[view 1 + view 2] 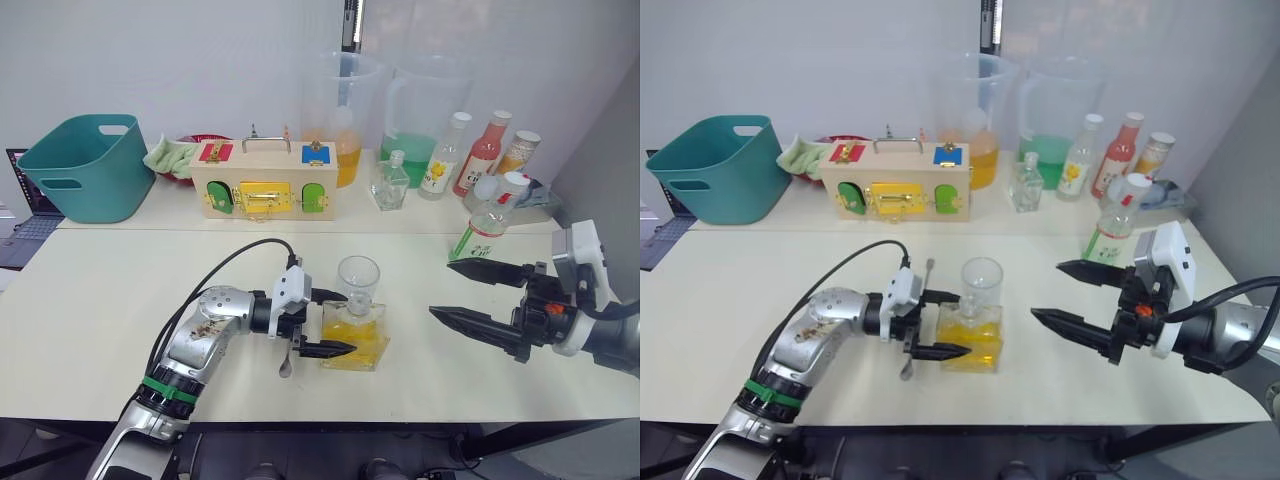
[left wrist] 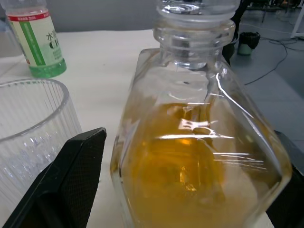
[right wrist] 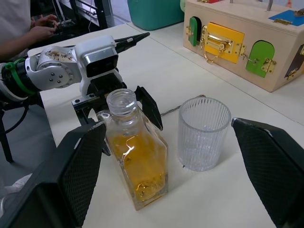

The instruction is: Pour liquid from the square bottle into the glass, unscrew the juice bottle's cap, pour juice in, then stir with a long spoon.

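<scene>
Pale cream surface (image 1: 120, 330) against a white wall: left jaws (image 1: 328, 322) stand open around the square bottle (image 1: 355, 335), its yellow liquid (image 3: 137, 164) more than halfway up inside. Right jaws (image 1: 470, 293) gape wide, empty, well apart from it. Just behind the bottle stands the glass (image 1: 358, 277); the juice bottle (image 1: 485, 225) waits beyond, to the right of the jugs, with a teal basket (image 1: 85, 165) far left.

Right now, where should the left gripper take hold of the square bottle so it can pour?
Grip the square bottle across its flat lower body, from the robot's left, where the left gripper already straddles it with open fingers. Its neck is narrow and round, and the glass stands close behind.
</scene>
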Robot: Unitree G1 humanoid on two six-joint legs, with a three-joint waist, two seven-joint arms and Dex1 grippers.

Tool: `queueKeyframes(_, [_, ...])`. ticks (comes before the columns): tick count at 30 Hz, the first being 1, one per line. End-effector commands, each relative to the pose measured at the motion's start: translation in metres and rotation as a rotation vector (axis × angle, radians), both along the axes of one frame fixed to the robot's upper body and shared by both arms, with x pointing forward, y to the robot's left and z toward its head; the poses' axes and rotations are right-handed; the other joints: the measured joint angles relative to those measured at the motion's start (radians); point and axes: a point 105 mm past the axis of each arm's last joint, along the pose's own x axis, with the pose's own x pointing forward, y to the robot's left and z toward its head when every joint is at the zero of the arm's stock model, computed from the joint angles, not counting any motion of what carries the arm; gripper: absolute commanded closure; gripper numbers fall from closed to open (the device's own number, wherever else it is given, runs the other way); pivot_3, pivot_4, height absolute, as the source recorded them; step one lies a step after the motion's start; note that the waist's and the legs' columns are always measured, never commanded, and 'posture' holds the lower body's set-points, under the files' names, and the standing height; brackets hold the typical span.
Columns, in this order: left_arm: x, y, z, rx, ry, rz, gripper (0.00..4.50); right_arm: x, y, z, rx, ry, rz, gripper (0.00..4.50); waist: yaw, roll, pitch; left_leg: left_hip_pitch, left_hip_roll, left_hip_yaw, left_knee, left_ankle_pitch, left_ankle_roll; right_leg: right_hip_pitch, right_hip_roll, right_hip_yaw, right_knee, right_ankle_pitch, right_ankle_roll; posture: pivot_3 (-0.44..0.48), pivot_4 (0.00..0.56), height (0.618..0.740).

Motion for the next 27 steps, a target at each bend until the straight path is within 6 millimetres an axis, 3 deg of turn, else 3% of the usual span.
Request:
queueKeyframes(1, [-0.01, -0.005, 0.017, 0.013, -0.044, -0.016, 0.04, -0.003, 0.009, 0.001, 0.005, -0.034, 0.027, 0.0, -0.001, 0.0, 0.0, 0.0, 0.0, 0.0, 0.0, 0.0, 0.0, 0.0, 0.0, 0.0, 0.0, 0.0, 0.0, 0.0, 0.15, 0.74])
queueKeyframes(14, [-0.01, -0.013, 0.025, -0.022, -0.042, -0.019, 0.04, -0.004, 0.015, -0.002, 0.008, -0.043, 0.03, 0.0, 0.001, 0.0, 0.0, 0.0, 0.0, 0.0, 0.0, 0.0, 0.0, 0.0, 0.0, 0.0, 0.0, 0.0, 0.0, 0.0, 0.15, 0.74])
queueKeyframes(20, [-0.011, -0.014, 0.021, -0.01, -0.043, -0.037, 1.71, -0.003, 0.032, -0.004, -0.002, -0.064, 0.065, 0.0, 0.0, 0.0, 0.0, 0.0, 0.0, 0.0, 0.0, 0.0, 0.0, 0.0, 0.0, 0.0, 0.0, 0.0, 0.0, 0.0, 0.15, 0.74])
queueKeyframes(27, [-0.012, -0.016, 0.021, -0.006, -0.049, -0.046, 1.71, 0.008, 0.06, -0.012, -0.078, -0.11, 0.096, 0.0, -0.002, 0.0, 0.0, 0.0, 0.0, 0.0, 0.0, 0.0, 0.0, 0.0, 0.0, 0.001, 0.0, 0.0, 0.0, 0.0, 0.15, 0.74])
